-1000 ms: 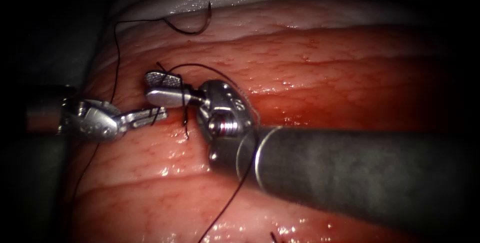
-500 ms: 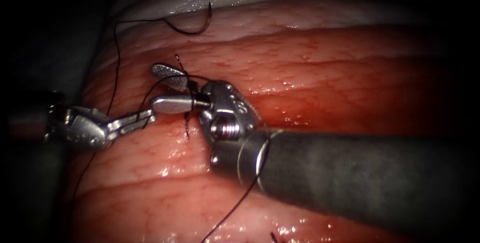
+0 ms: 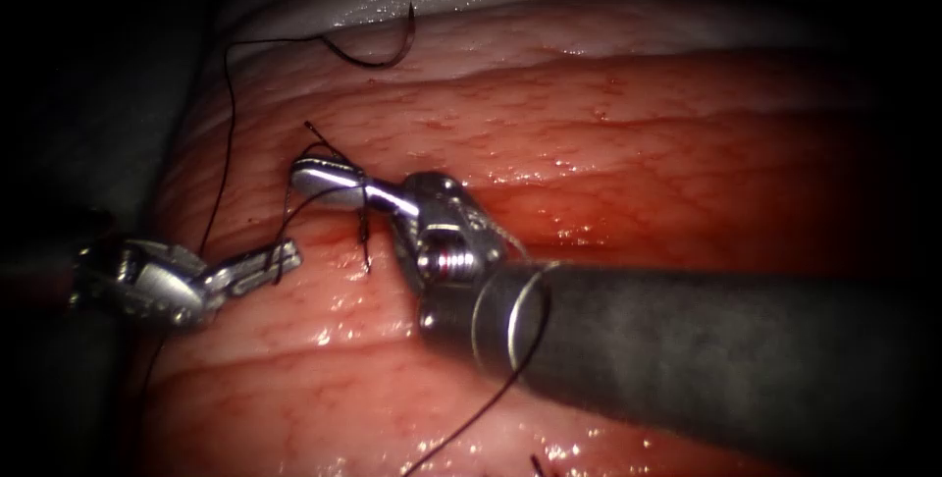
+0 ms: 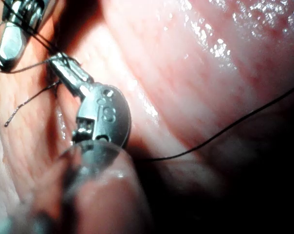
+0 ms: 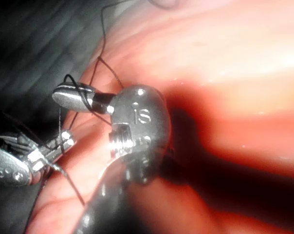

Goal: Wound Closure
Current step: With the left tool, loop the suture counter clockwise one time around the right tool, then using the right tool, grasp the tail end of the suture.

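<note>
The curved needle (image 3: 378,50) lies free on top of the tissue (image 3: 638,143) at its far edge, not in the tissue and held by neither tool. Its thread (image 3: 224,133) runs down to my left tool (image 3: 285,256), which is shut on it. My right tool (image 3: 319,176) is shut, but not on the short thread end, with thread looped around its jaws. The stitch enters the tissue (image 3: 365,246) just below them. In the left wrist view, my left tool (image 4: 64,68) grips thread beside the right tool (image 4: 10,34). In the right wrist view, the right tool (image 5: 69,95) sits above the left tool (image 5: 57,144).
Red fluid (image 3: 579,222) pools along the cut, right of the right tool's wrist. A thread strand (image 3: 481,408) crosses the right shaft (image 3: 687,340) and trails to the near edge. A cut thread end (image 3: 537,464) lies there too.
The right tool's jaws, open before, have closed, but not on the thread end. The left tool has moved left and down with its strand.
</note>
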`<control>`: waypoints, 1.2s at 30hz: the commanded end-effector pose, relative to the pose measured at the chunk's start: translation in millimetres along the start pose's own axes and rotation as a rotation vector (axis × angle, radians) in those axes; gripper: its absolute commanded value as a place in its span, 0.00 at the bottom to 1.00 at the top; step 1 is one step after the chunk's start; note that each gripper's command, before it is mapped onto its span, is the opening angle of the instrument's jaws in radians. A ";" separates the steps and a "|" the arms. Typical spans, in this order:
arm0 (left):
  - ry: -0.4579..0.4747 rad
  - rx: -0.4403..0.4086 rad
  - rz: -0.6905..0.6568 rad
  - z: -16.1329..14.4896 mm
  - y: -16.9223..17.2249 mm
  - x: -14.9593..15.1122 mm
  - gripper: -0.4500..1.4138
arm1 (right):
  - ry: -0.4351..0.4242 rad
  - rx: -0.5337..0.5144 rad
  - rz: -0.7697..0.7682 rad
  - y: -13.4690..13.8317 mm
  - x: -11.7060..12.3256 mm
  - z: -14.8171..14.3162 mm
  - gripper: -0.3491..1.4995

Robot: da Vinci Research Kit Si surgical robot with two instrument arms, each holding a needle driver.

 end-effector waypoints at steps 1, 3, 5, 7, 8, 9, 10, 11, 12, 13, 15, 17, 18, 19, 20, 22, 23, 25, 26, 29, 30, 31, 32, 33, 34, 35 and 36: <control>-0.030 0.009 0.021 0.5 0.4 -0.4 0.00 | 0.002 -0.033 -0.011 -0.1 -0.7 0.2 0.28; -0.079 0.023 0.073 0.6 0.4 -0.5 0.00 | 0.011 -0.081 -0.022 -0.4 -0.6 -0.1 0.35; -0.157 0.040 0.116 1.1 0.3 -1.2 0.00 | 0.026 -0.128 -0.030 -1.0 -0.6 -0.4 0.64; -0.165 0.025 0.130 1.9 0.5 -2.3 0.00 | 0.022 -0.080 0.006 -1.8 -0.9 -0.1 0.72; -0.173 0.022 0.133 2.1 0.5 -2.6 0.00 | 0.022 -0.063 0.001 -2.1 -1.0 -0.1 0.69; -0.179 0.022 0.137 2.2 0.7 -2.9 0.00 | 0.023 -0.063 -0.002 -2.3 -1.0 -0.1 0.68; -0.187 0.023 0.140 2.5 0.8 -3.3 0.00 | 0.022 -0.057 0.001 -2.4 -1.0 -0.1 0.68; -0.192 0.022 0.143 2.6 0.8 -3.6 0.00 | 0.024 -0.041 0.004 -2.6 -1.0 -0.1 0.62; -0.196 0.024 0.144 2.7 0.9 -3.8 0.00 | 0.029 -0.035 0.008 -2.6 -0.9 -0.1 0.55; -0.200 0.027 0.147 2.8 0.9 -4.0 0.00 | 0.034 -0.032 0.008 -2.7 -0.9 -0.1 0.53; -0.205 0.029 0.150 3.0 1.1 -4.2 0.00 | 0.043 -0.030 0.010 -2.6 -0.8 -0.1 0.32; -0.209 0.033 0.154 2.9 1.5 -4.0 0.00 | 0.049 -0.033 0.012 -2.5 -0.7 -0.2 0.18; -0.209 0.032 0.163 2.9 1.7 -3.9 0.00 | 0.052 -0.046 0.012 -2.4 -0.6 -0.2 0.15; -0.212 0.033 0.178 2.7 1.9 -3.7 0.00 | 0.057 -0.063 0.011 -2.2 -0.5 -0.3 0.15; -0.215 0.033 0.185 2.6 2.0 -3.4 0.00 | 0.061 -0.079 0.008 -2.1 -0.4 -0.3 0.15; -0.218 0.033 0.200 2.4 2.2 -2.7 0.00 | 0.082 -0.137 -0.009 -1.4 -0.3 -0.5 0.18; -0.218 0.032 0.207 2.5 2.2 -2.4 0.00 | 0.085 -0.168 -0.015 -1.1 -0.2 -0.7 0.18; -0.222 0.030 0.224 2.6 2.2 -1.9 0.00 | 0.096 -0.203 -0.022 -0.6 0.0 -0.9 0.27; -0.227 0.030 0.236 2.8 2.2 -1.7 0.00 | 0.097 -0.219 -0.027 -0.3 0.1 -1.0 0.36; -0.231 0.030 0.256 3.6 2.1 -1.3 0.00 | 0.081 -0.268 -0.053 0.3 0.1 -1.2 0.56; -0.230 0.031 0.263 4.2 2.2 -1.2 0.00 | 0.066 -0.291 -0.065 0.5 -0.1 -1.2 0.58; -0.230 0.031 0.264 4.4 2.3 -1.2 0.00 | 0.054 -0.309 -0.074 0.6 -0.2 -1.1 0.60; -0.233 0.031 0.276 4.6 2.4 -1.2 0.00 | 0.045 -0.323 -0.081 0.7 -0.3 -1.0 0.62; -0.235 0.029 0.282 4.8 2.4 -1.2 0.00 | 0.038 -0.336 -0.087 0.9 -0.4 -1.0 0.64; -0.236 0.024 0.283 5.0 2.5 -1.2 0.00 | 0.019 -0.366 -0.094 1.2 -0.5 -0.7 0.67; -0.238 0.022 0.283 5.2 2.6 -1.3 0.00 | 0.010 -0.383 -0.100 1.5 -0.6 -0.6 0.71; -0.240 0.018 0.289 5.2 2.6 -1.3 0.00 | -0.009 -0.396 -0.107 1.8 -0.7 -0.4 0.75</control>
